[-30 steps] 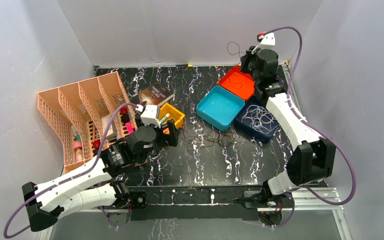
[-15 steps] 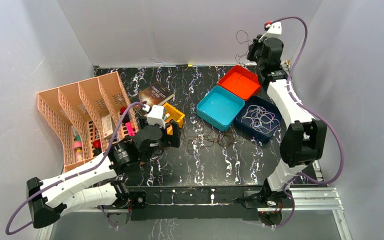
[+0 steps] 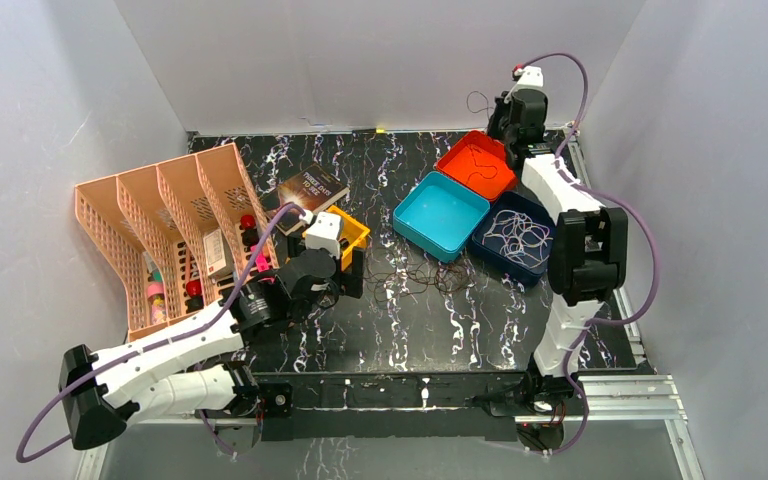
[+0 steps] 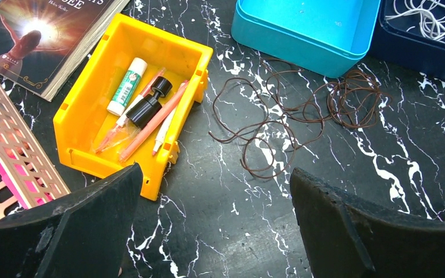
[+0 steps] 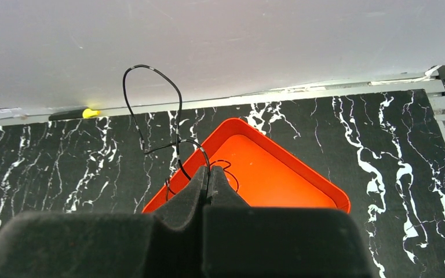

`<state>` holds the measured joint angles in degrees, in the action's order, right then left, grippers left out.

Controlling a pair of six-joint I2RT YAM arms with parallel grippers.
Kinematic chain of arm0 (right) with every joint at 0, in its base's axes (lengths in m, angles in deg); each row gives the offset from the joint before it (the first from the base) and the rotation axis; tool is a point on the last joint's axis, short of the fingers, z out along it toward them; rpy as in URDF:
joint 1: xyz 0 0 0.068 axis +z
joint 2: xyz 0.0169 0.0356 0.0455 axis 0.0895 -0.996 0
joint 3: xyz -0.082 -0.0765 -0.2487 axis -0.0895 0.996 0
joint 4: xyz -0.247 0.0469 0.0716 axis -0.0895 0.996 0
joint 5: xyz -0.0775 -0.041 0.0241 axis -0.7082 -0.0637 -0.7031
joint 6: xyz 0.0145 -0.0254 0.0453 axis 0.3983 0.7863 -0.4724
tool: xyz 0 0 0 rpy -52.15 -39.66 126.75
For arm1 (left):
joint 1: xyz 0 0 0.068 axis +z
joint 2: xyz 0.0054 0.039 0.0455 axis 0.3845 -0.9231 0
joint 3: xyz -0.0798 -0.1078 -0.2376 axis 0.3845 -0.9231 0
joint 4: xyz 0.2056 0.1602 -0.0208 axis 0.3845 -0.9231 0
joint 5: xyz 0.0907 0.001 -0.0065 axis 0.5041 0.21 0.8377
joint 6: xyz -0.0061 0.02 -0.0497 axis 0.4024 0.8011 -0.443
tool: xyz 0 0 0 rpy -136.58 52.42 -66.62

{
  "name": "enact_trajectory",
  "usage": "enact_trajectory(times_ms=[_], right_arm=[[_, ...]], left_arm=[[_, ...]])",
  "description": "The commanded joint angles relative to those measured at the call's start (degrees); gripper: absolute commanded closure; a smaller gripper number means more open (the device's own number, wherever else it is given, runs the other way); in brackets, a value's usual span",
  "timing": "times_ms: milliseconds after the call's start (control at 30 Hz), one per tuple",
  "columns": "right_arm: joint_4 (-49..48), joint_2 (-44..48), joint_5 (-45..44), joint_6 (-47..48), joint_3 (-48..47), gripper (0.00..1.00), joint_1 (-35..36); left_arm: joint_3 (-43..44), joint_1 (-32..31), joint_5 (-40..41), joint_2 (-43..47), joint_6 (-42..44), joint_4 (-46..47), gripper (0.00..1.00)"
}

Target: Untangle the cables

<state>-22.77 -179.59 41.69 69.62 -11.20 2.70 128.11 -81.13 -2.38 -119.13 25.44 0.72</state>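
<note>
Rightward, the right claw (image 5: 208, 180) is pinching a single dark cable (image 5: 150, 68) between fully closed fingers. It is hanging over the orange tray (image 5: 278, 174) in the table's (image 3: 410, 330) far right corner. The free loop of that cable is arching up from the fingertips toward the back wall, while smaller curls are dangling just above the tray floor. Whether they are touching it cannot be told.

The left claw (image 4: 214, 174) is hovering with its fingers spread wide and gripping nothing. Directly ahead of its gap, and drifting toward its right finger, the brown cables (image 4: 347, 107) are lying loose on the table. Their tangle is stretching crosswise to the claw's approach, along the near wall of the teal tray (image 4: 301, 23). One open loop is sitting nearest the claw, and the denser coils are bunching at the right end. The yellow bin (image 4: 203, 52) is standing just beside the tangle's left end, apart from it.

Farther out, pale cables (image 3: 515, 235) are resting inside the navy tray (image 3: 490, 255).

Judged from this layout, the left arm is the nearer one to the brown tangle. The right arm is working well apart from it and is already occupied. A grasp would probably be easiest on the nearest loop.
</note>
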Motion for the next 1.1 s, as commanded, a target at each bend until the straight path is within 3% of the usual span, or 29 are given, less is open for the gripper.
enact_trajectory(times_ms=[0,433,1067], right_arm=[[-4.06,-1.44,-0.84,1.91,-0.60,1.00,-0.51],[-0.88,-8.15,-2.56,4.18,0.52,0.98,-0.46],[7.60,-17.59,-2.61,3.91,-5.42,0.93,-0.50]], left_arm=[[1.33,0.02,0.24,-0.14,1.16,-0.35,0.02],[-0.08,0.07,-1.14,0.04,-0.64,-0.26,0.02],[-1.00,0.02,-2.12,-0.46,-1.81,-0.78,0.02]])
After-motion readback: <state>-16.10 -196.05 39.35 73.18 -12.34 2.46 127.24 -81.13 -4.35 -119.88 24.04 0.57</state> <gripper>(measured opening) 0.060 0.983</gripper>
